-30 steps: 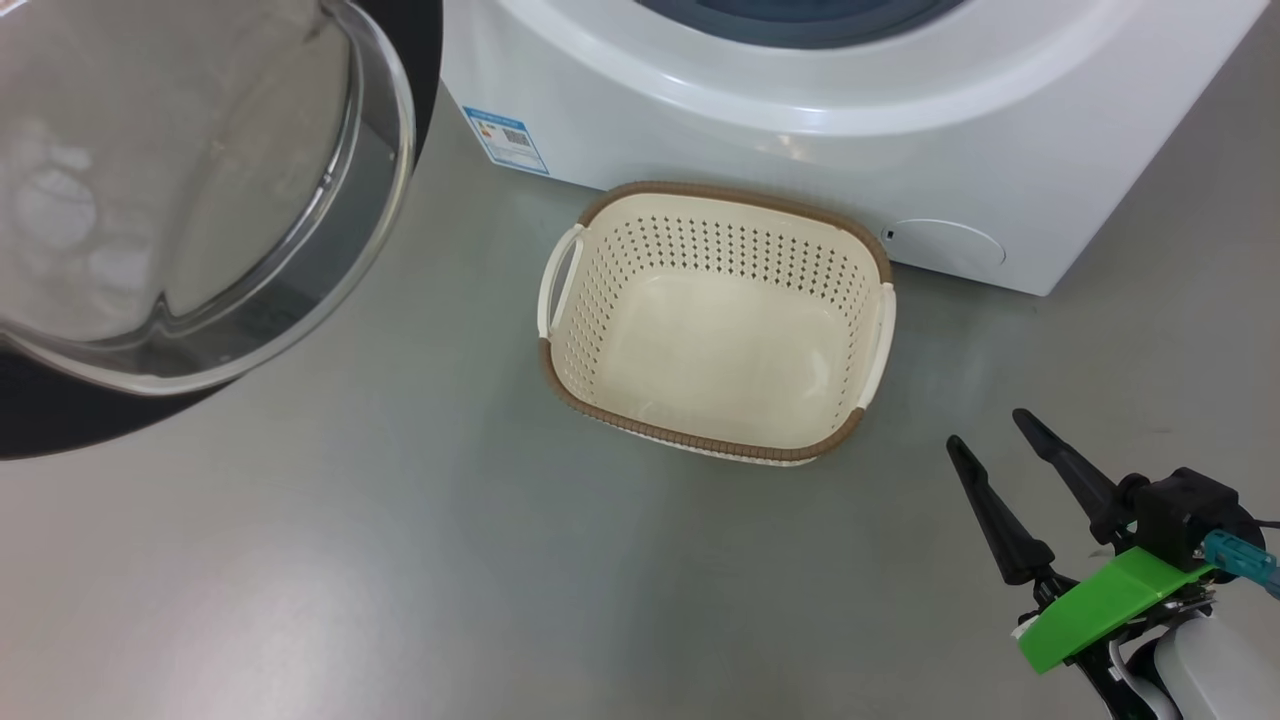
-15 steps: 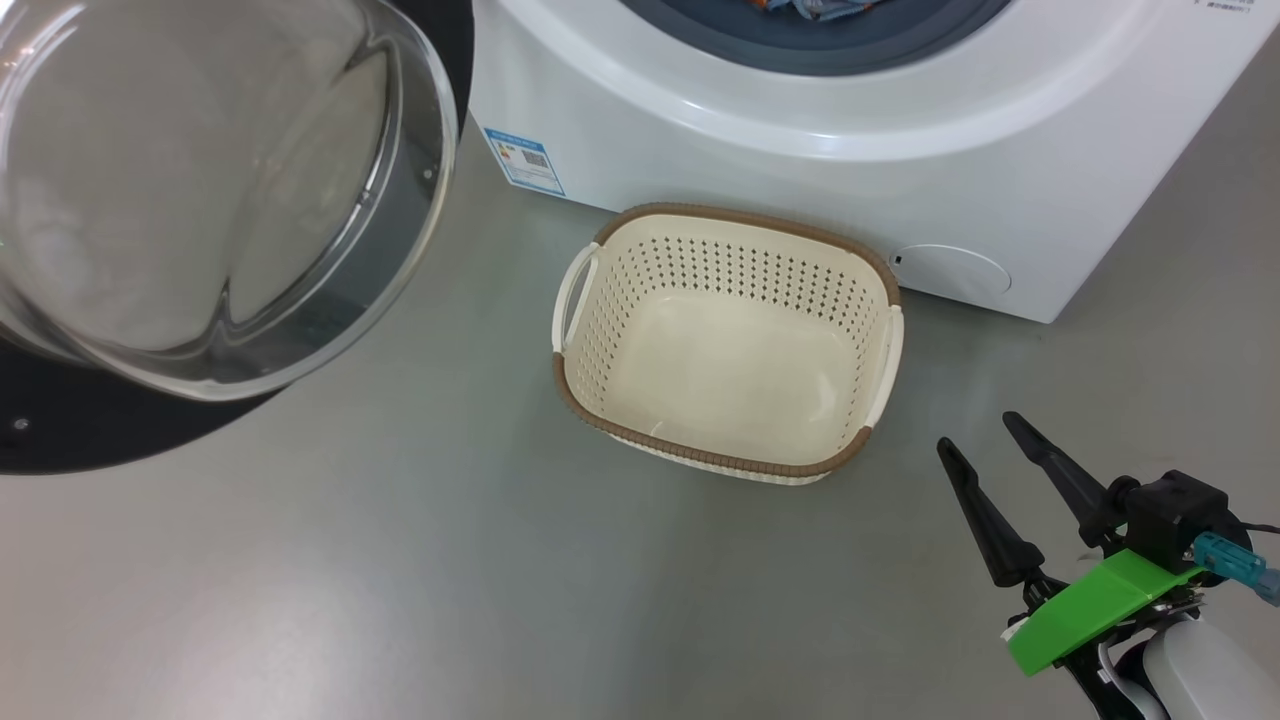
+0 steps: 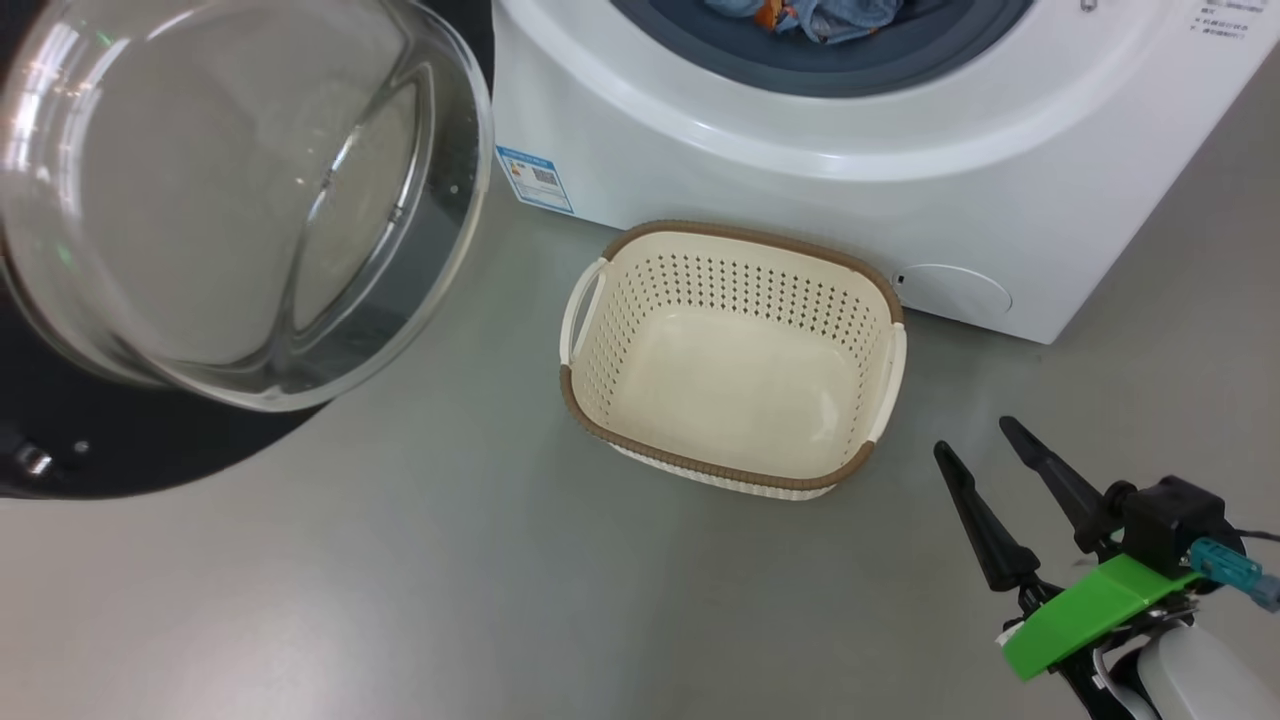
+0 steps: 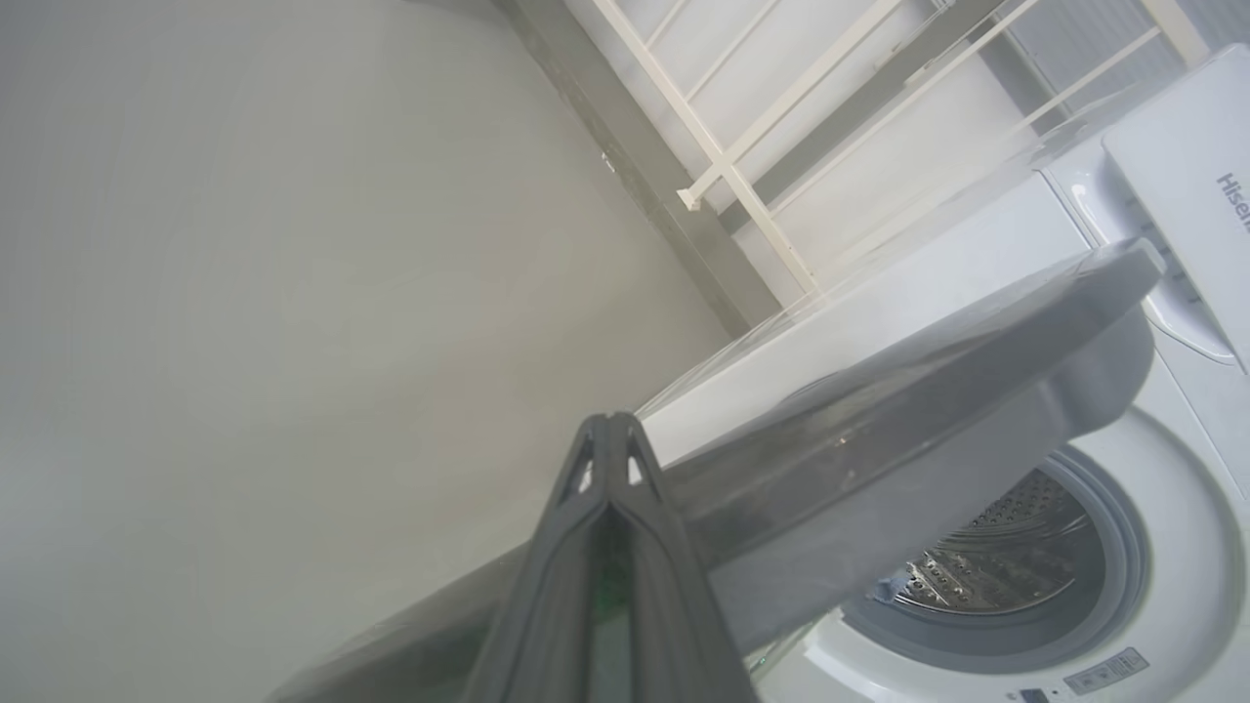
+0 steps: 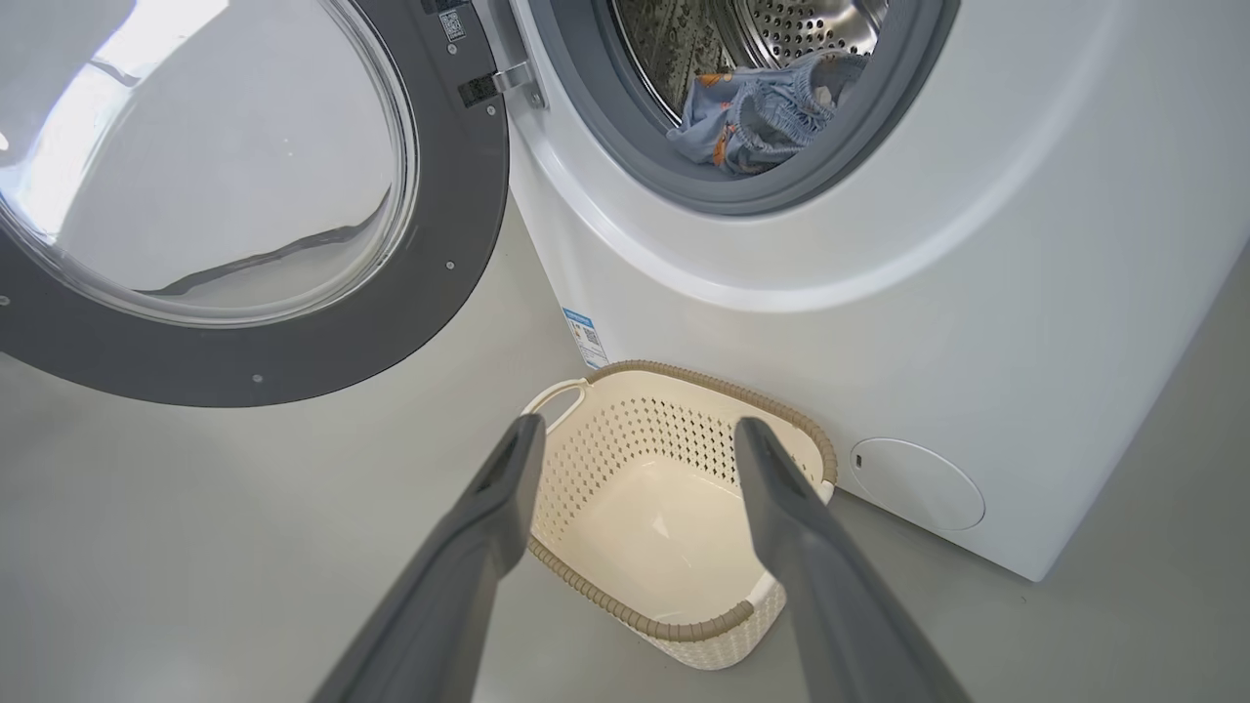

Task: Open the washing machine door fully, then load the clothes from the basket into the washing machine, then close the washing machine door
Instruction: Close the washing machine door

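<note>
Well, "Hise" shows on the washing machine (image 4: 1172, 176); left claw (image 4: 607, 430) pinched together, right claw (image 3: 972, 435) apart

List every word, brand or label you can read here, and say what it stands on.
"Hise", cut off at the picture's edge: on the washing machine.
Blue sticker on its front: too small to read.
Small label on the washing machine door: too small to read.
</note>
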You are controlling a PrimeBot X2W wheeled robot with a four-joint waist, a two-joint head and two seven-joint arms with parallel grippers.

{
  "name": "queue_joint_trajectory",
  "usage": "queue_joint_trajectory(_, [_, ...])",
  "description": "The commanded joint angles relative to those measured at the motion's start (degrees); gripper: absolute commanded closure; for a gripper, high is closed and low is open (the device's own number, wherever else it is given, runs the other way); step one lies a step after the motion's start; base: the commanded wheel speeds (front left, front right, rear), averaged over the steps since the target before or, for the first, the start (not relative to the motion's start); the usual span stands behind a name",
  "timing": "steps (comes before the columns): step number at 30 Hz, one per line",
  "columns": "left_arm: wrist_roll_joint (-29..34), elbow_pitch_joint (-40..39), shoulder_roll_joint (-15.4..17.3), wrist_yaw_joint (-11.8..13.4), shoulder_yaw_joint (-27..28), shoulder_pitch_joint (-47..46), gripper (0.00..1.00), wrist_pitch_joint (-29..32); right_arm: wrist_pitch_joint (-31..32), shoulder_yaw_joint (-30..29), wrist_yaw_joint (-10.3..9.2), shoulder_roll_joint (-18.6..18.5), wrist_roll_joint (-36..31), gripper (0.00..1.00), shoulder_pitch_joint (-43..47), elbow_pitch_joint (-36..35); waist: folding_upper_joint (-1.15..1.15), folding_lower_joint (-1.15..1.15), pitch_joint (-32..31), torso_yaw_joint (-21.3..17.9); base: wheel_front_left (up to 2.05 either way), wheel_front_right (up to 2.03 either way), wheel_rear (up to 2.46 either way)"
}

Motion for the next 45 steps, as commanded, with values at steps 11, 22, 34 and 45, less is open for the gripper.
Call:
queue_joint_trajectory(11, [-3.4,-12.4,1.5,-0.5,-0.1,3.5,1.00,7.3,-0.3,0.4,0.57,0.7,-0.7,0.00,2.3,-1.2,0.00,0.00,-1.7,0.5,0.00,0.00,0.00])
queue_joint_trajectory(22, [-5.9,-23.4,-0.2,-0.5,0.2,6.3,1.00,13.4,-0.3,-0.3,0.57,1.0,-0.6,0.00,2.2,-1.3,0.00,0.00,-2.0,-0.4,0.00,0.00,0.00])
queue_joint_trajectory(34, [-6.3,-34.6,-4.3,-0.5,-0.9,7.3,1.00,20.4,-0.3,-1.3,0.57,1.5,-0.9,0.00,2.1,-1.5,0.00,0.00,-2.5,-4.3,0.00,0.00,0.00])
queue_joint_trajectory(45, [-5.0,-38.5,-8.0,-0.5,-2.8,6.0,1.00,23.5,-0.3,-2.8,0.57,3.1,-1.3,0.00,2.6,-1.8,0.00,0.00,-3.1,-9.7,0.00,0.00,0.00])
